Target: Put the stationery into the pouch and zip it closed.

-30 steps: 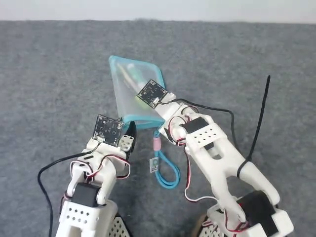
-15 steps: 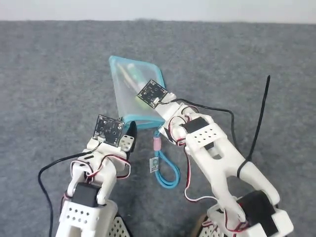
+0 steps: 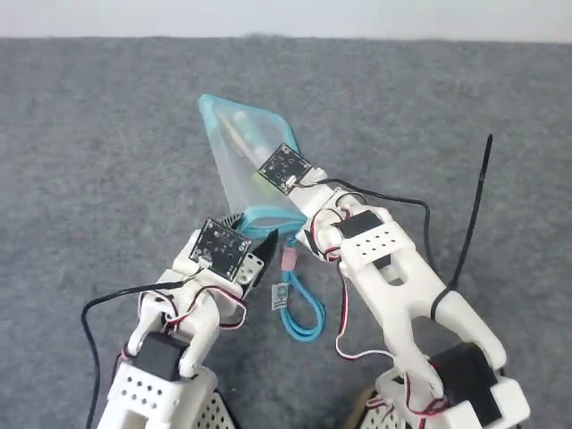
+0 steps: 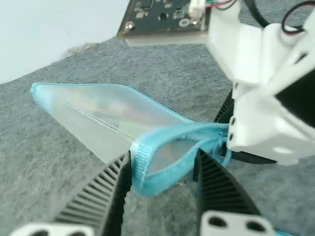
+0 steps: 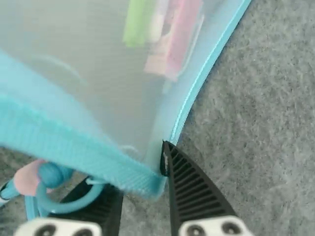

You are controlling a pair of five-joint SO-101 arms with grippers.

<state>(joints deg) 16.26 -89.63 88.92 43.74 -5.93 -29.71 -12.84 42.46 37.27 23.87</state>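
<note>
The translucent blue pouch [image 3: 246, 165], stationery [image 5: 162, 34] inside, sits on the grey tabletop [image 3: 107, 134]; the right pincer [image 5: 142, 184] clamps its zipper-end corner, the left pincer [image 4: 162, 167] stands open astride the zipper band

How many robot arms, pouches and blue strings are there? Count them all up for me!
Robot arms: 2
Pouch: 1
Blue string loop: 1
Total: 4
The stationery inside the pouch is too blurry to count.
</note>
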